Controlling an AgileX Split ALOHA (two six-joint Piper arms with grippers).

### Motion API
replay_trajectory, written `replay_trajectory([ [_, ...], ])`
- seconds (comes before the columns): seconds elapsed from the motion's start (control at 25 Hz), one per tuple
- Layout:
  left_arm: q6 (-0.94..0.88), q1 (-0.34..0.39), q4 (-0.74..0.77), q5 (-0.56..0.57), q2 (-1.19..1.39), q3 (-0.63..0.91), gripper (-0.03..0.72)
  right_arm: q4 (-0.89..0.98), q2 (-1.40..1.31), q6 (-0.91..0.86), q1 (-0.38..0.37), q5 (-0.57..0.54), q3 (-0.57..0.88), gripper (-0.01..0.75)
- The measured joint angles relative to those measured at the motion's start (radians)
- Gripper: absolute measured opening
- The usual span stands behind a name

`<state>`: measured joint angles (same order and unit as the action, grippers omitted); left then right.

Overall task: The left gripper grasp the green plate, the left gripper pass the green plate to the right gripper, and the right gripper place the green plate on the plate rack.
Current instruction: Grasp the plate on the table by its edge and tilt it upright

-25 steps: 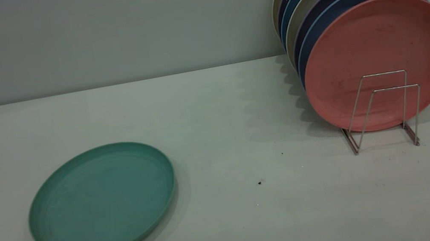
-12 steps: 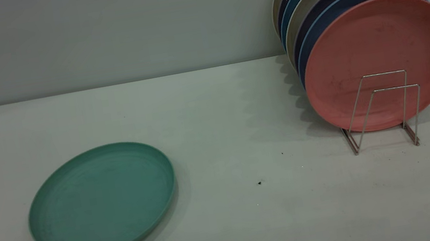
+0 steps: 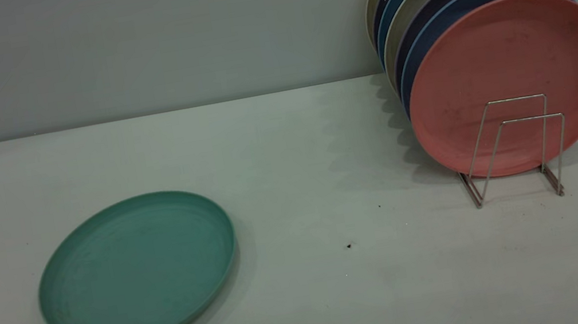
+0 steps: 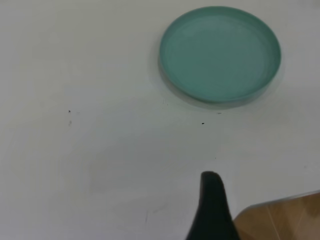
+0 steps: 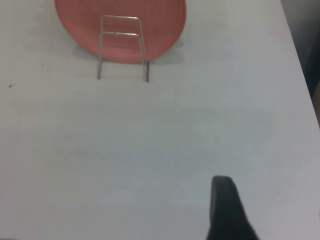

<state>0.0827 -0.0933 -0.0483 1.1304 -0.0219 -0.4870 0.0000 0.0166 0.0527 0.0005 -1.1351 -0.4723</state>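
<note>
We are at the start, with nothing grasped. Nearest us the green plate lies flat on the table, well apart from our left gripper; whether its fingers are spread we cannot tell. Next we must reach its rim. Farther off, the plate rack shows free front loops.

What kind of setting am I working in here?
Likely a bare test bench, not a kitchen: a plain white table, a blank grey wall, a plate rack and the green plate.
</note>
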Motion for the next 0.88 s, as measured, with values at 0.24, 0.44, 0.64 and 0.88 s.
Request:
replay_trajectory([
  [0.24,-0.001,0.0,0.0,0.0,0.0,0.0,0.582,0.0,0.0,0.0,0.0,0.0,0.0,0.453],
  [0.44,-0.002,0.0,0.001,0.0,0.0,0.0,0.582,0.0,0.0,0.0,0.0,0.0,0.0,0.453],
  [0.64,-0.073,0.0,0.027,0.005,0.076,-0.028,0.582,0.019,-0.012,-0.001,0.0,0.017,-0.029,0.457],
  [0.88,-0.096,0.0,0.071,-0.119,0.374,-0.139,0.582,0.047,-0.229,0.002,0.0,0.156,-0.106,0.49],
])
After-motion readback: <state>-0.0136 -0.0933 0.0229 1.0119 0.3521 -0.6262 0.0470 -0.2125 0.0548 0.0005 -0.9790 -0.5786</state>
